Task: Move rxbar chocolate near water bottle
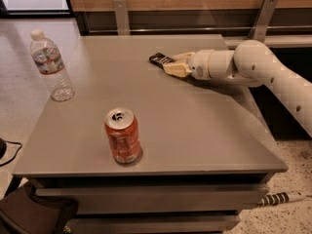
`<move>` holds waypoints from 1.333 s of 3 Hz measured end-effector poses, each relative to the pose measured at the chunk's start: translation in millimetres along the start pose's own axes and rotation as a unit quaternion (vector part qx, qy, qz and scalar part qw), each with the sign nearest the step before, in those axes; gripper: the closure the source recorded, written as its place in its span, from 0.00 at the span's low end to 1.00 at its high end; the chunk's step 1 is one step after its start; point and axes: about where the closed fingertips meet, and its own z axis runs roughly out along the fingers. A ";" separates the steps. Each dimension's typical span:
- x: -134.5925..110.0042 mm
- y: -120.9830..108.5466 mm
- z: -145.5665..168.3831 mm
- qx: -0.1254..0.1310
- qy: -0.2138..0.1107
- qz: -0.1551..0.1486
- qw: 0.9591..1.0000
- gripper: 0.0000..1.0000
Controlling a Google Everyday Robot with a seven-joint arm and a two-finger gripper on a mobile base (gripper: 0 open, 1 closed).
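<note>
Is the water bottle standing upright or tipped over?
Upright: the water bottle stands on its base, white cap on top. The gripper is away from it, at the rxbar chocolate.

The gripper [170, 64] sits at the far middle of the table [204, 130], fingers pinching one end of the rxbar chocolate [159, 59]. Between it and the water bottle [48, 65], upright by the left edge, the grey top lies bare: an open lane across the back. The orange soda can [123, 135] stands well toward the front, off that lane. The arm [273, 77] blocks the right side, low over the tabletop.
</note>
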 end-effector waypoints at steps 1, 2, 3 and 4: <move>-0.7 0.8 0.9 -0.001 0.000 0.000 1.000 1.00; -1.2 0.8 0.8 -0.001 0.000 0.000 1.000 1.00; -1.8 0.8 0.5 -0.001 0.000 0.000 1.000 1.00; -1.8 0.8 0.4 -0.001 0.000 0.000 1.000 1.00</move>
